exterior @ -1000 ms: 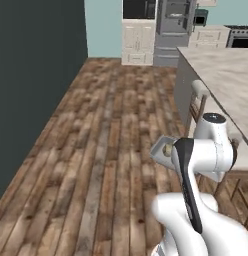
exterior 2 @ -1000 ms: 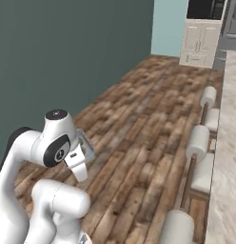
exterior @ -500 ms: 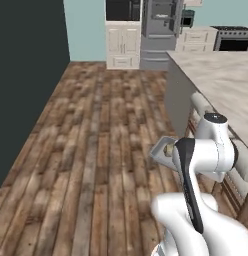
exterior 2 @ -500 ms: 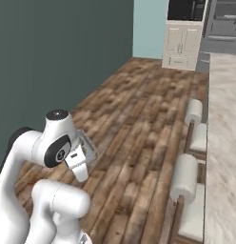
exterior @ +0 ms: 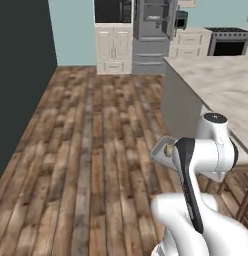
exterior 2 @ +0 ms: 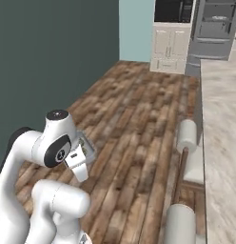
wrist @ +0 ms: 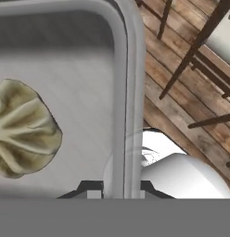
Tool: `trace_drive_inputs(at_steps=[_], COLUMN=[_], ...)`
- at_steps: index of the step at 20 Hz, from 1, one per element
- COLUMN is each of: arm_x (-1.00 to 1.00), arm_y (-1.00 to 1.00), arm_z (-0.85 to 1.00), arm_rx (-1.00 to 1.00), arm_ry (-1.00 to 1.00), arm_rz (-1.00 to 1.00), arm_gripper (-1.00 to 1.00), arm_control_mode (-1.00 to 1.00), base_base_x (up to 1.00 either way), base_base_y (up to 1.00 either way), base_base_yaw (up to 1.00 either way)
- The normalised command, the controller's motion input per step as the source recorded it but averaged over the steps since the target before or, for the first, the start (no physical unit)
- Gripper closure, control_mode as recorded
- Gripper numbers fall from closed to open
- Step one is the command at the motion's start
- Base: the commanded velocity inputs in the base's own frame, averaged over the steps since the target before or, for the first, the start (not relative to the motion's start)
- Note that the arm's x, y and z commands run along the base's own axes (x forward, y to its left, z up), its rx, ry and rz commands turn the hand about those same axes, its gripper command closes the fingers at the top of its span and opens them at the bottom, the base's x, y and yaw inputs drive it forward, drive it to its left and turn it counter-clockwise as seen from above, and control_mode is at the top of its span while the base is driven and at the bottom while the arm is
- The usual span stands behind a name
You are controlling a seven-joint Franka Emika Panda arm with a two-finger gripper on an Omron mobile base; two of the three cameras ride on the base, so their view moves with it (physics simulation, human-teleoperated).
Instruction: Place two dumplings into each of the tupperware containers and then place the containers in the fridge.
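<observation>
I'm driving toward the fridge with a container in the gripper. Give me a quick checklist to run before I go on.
1. Grip on the tupperware container: ok. The gripper is shut on its rim, fingers either side of the wall.
2. Load inside: one dumpling lies on the container floor; whether a second is there, cannot tell.
3. Container level: cannot tell; it shows as a small grey tray at the hand in the base views.
4. Path over the wooden floor to the fridge: ok, nothing lies in the way.
5. Clearance to the island counter and the stools on the right: ok for now, but close.
6. Fridge door: looks open, but not certain from here.
</observation>
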Motion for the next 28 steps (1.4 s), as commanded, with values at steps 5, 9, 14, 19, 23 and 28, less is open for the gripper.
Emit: trace_drive_inputs(at_steps=[5, 9, 14, 19, 23, 28], arm_x=[0.00, 0.00, 0.00, 0.00, 0.00, 0.00], arm_y=[0.00, 0.00, 0.00, 0.00, 0.00, 0.00], arm_z=[0.00, 0.00, 0.00, 0.00, 0.00, 0.00], arm_rx=[0.00, 0.00, 0.00, 0.00, 0.00, 0.00], arm_ry=[0.00, 0.00, 0.00, 0.00, 0.00, 0.00], arm_rz=[0.00, 0.00, 0.00, 0.00, 0.00, 0.00], arm_gripper=[1.00, 1.00, 1.00, 1.00, 1.00, 1.00], arm_control_mode=[1.00, 1.00, 1.00, 1.00, 1.00, 1.00], base_base_x=[1.00, 1.00, 1.00, 1.00, 1.00, 1.00], base_base_y=[0.20, 0.21, 0.14, 0.05, 0.05, 0.07], base_base_yaw=[-0.12, -0.10, -0.09, -0.11, -0.11, -0.12])
